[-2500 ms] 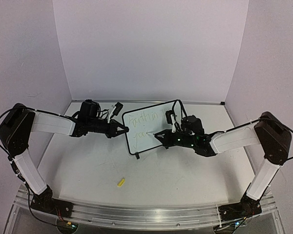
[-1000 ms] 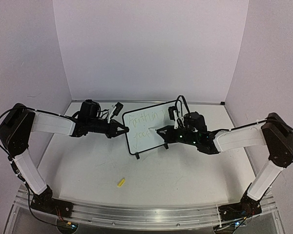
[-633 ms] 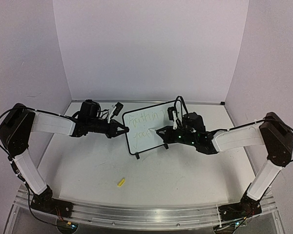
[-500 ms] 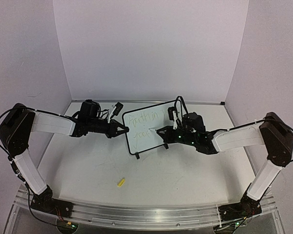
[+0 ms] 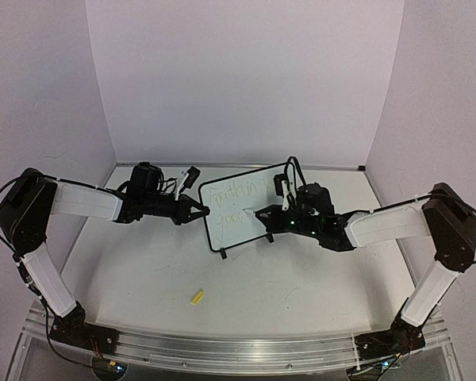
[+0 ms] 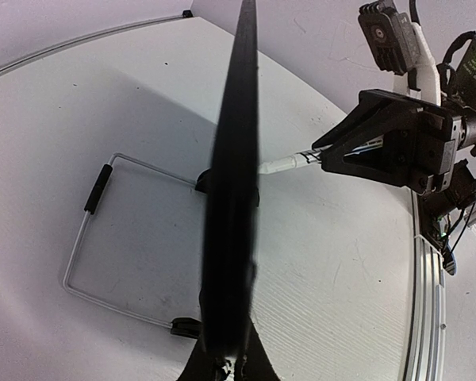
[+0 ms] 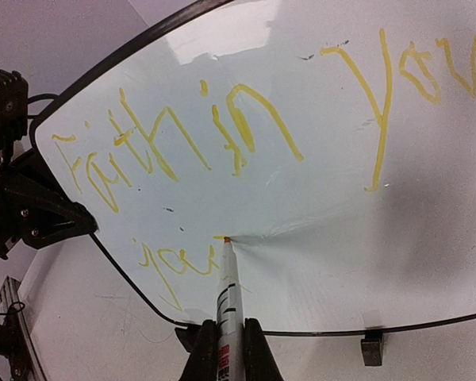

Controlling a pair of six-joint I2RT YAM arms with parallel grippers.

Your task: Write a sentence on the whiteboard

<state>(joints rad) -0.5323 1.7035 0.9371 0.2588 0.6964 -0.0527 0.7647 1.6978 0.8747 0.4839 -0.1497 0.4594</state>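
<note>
Your right gripper (image 5: 260,213) sits a little higher than before, pinching the marker (image 7: 228,298), its tip on the second line of the sentence (image 7: 222,135). Your left gripper (image 5: 204,211) still clamps the whiteboard (image 5: 236,208) edge, upright in the middle of the table (image 5: 246,278).

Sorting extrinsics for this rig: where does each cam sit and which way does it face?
Top external: above and behind the bases, looking down and forward at the table; both arms in view, whiteboard standing between left claw and right claw.
Left wrist: on the left arm, looking along the whiteboard's edge; own claw at the bottom edge.
Right wrist: on the right arm, facing the written face; own claw clamps the marker, tip on the board.
Shared: both wrist views show the marker and the opposite claw.
</note>
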